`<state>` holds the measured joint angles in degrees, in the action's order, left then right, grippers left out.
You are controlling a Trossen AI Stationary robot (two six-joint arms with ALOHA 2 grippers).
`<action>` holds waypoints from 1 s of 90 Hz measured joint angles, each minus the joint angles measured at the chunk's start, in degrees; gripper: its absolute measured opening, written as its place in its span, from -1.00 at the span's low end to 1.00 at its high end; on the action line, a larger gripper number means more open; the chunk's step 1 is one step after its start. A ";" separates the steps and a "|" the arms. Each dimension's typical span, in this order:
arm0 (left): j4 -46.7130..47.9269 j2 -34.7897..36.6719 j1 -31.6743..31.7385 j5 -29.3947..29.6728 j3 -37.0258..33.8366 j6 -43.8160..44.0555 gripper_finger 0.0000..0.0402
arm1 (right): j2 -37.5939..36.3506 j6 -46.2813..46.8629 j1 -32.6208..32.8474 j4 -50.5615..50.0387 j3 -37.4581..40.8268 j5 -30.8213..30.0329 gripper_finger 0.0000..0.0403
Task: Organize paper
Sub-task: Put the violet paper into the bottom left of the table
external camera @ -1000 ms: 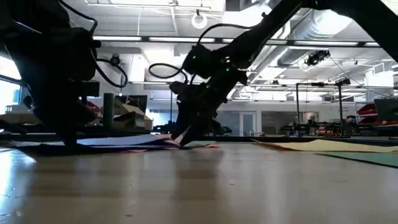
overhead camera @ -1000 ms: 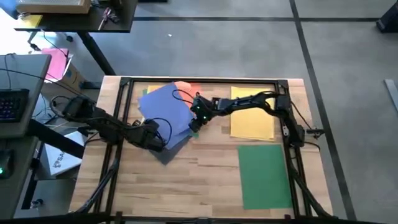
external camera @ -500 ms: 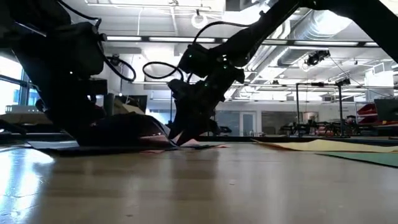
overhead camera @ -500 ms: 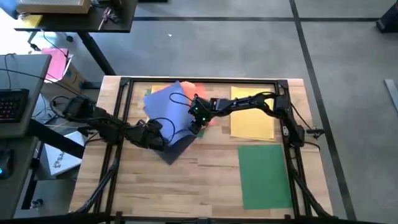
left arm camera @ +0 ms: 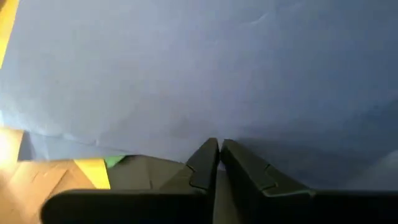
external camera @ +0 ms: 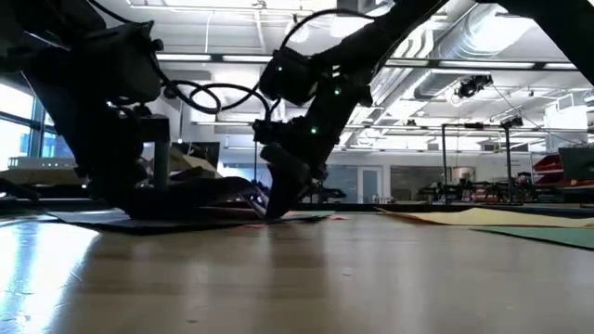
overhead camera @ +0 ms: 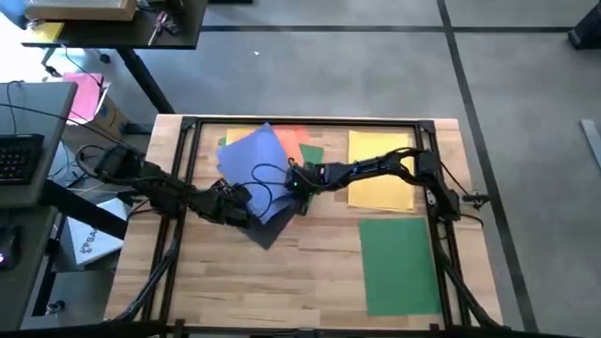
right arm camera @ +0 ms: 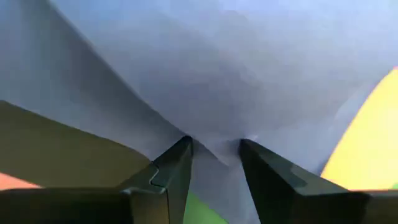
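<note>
A pile of paper lies at the table's far left. The blue sheet (overhead camera: pixel 255 161) is on top, over an orange sheet (overhead camera: pixel 287 137), a green one (overhead camera: pixel 311 152), a yellow corner (overhead camera: pixel 231 137) and a dark grey sheet (overhead camera: pixel 269 231). My left gripper (overhead camera: pixel 242 202) is shut at the blue sheet's near edge (left arm camera: pixel 214 144). My right gripper (overhead camera: pixel 299 183) stands at that sheet's right corner, fingers a little apart (right arm camera: pixel 216 144). A separate yellow sheet (overhead camera: pixel 380 169) and green sheet (overhead camera: pixel 399 265) lie flat on the right. My left gripper pinches the blue sheet's near edge (left arm camera: pixel 205 138) between its two fingers, coming low from the table's left. That edge is raised off the table (external camera: pixel 218 190). My right gripper's fingertips (right arm camera: pixel 185 146) rest on the blue sheet from above, slanting from the right. The sheet puckers between them (right arm camera: pixel 214 148).
A dark metal frame (overhead camera: pixel 300 120) runs round the table's edges. Bare wood (overhead camera: pixel 282 282) lies at the near left. Off the table's left stand a desk with a keyboard (overhead camera: pixel 19 155) and a cardboard box with a pink sheet (overhead camera: pixel 84 94).
My left gripper has moved toward the table's right, lifting the near edge of the pile. The blue and dark grey sheets have slid and turned toward the right and near side, and a green sheet now shows beside the orange one. My right arm has moved toward the near side.
</note>
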<state>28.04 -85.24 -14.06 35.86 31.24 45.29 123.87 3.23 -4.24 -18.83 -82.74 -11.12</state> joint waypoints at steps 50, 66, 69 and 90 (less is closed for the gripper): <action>-1.25 0.01 0.00 0.15 0.00 -0.50 -0.82 | 0.11 -13.78 5.67 6.29 0.15 -31.95 -0.35; -1.21 0.01 0.00 0.20 0.00 -0.52 -0.82 | 0.11 -15.81 5.41 7.45 0.15 -31.76 -0.38; -1.19 0.01 0.00 0.20 0.00 -0.52 -0.81 | 0.11 -16.51 5.41 7.45 0.15 -31.76 -0.38; -1.13 0.01 0.00 0.29 0.00 -0.52 -0.81 | 0.11 -22.79 8.74 7.25 0.15 -31.87 -0.38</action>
<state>26.91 -85.23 -14.06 36.15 31.24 44.77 123.98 -19.56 4.51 -11.58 -82.59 -42.99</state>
